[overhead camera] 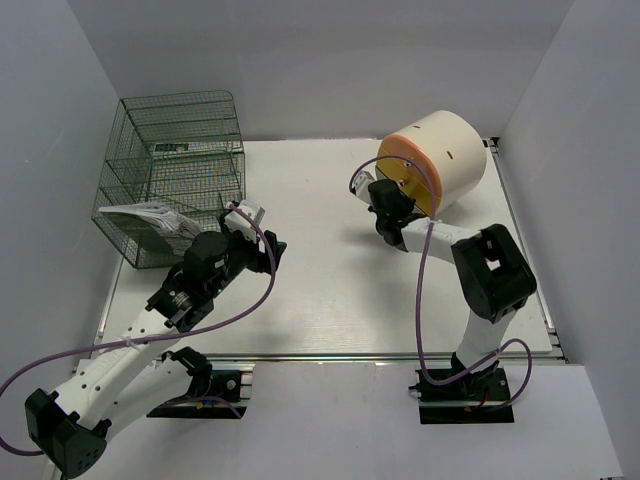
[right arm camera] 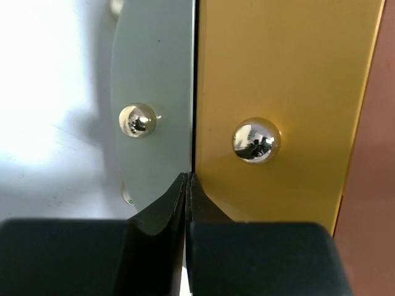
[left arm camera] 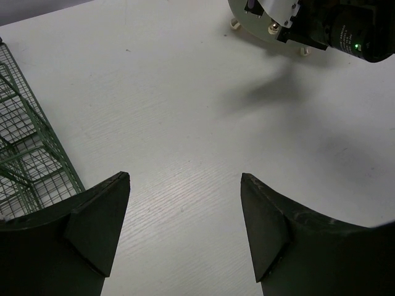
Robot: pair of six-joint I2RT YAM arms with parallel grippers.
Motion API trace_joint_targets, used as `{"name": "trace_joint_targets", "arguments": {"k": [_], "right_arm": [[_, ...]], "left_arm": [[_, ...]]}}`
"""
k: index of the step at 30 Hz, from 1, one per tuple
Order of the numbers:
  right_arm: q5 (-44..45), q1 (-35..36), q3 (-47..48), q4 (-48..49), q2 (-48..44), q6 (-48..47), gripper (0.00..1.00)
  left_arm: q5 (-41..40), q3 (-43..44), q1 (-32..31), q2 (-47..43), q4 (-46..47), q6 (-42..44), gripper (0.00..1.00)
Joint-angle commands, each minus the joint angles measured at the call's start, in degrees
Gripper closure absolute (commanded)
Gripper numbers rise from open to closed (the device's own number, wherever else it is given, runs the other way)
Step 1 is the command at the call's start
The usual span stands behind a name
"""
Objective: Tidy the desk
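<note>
left gripper (left arm camera: 185, 180) spread wide over the desk (left arm camera: 179, 92); right gripper (right arm camera: 187, 182) pinched closed

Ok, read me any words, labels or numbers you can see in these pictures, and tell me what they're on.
No text here can be read.
Printed paper in the green wire rack: it carries print, too small and blurred to read.
Cream cylinder: a few dark marks on its side, too small to tell whether they are writing.

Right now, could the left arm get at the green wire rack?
Probably yes: the left gripper is open and empty, the green wire rack stands close beside it, and only bare desk lies between, though it points away.
</note>
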Motion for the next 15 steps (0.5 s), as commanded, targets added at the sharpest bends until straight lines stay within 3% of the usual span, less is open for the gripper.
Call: {"name": "trace_joint_targets", "arguments": {"k": [1, 3, 4, 5, 6, 8, 10, 11, 12, 15], "right_arm": [[-4.71, -1.06, 0.13, -1.26, -2.95, 1.53, 1.00], [-15.95, -0.89, 1.52, -12.67, -6.74, 7.06, 1.00], [-31.94, -0.97, 2.84, -20.10, -10.50, 8.38, 1.00], [-39.06, -1.32, 4.07, -26.01, -12.02, 9.01, 1.00], [-53.66, -1.50, 4.78, -33.46, -13.68, 9.01, 0.95], [-60.19, -1.06, 3.48, -34.77, -18.08, 10.76, 0.75], [-66.62, -1.32, 0.93, -33.98, -21.87, 13.66, 0.64], [-67.33, -1.32, 0.23, -34.15, -22.75, 13.76, 0.64], [-67.78, -1.32, -0.48, -34.15, -24.23, 13.58, 0.64], [-70.23, -1.67, -1.63, -36.95, -25.56, 12.89, 1.00]], "left_arm": [[-0.65, -0.04, -0.23, -0.61, -0.27, 0.43, 0.18], [-0.57, -0.04, -0.23, -0.69, -0.35, 0.51, 0.18], [-0.48, -0.04, -0.23, -0.87, -0.27, 0.60, 0.18], [-0.48, -0.22, -0.23, -0.87, -0.09, 0.60, 0.18], [-0.22, -0.31, -0.23, -1.13, 0.08, 0.51, 0.18], [-0.13, -0.39, -0.23, -0.96, 0.17, 0.60, 0.17], [0.05, -0.48, -0.23, -0.87, 0.17, 0.69, 0.17], [-0.04, -0.48, -0.23, -0.70, 0.26, 0.78, 0.17], [-0.04, -0.48, -0.23, -0.69, 0.26, 0.78, 0.17], [-0.04, -0.83, -0.23, -0.87, 0.61, 0.86, 0.17]]}}
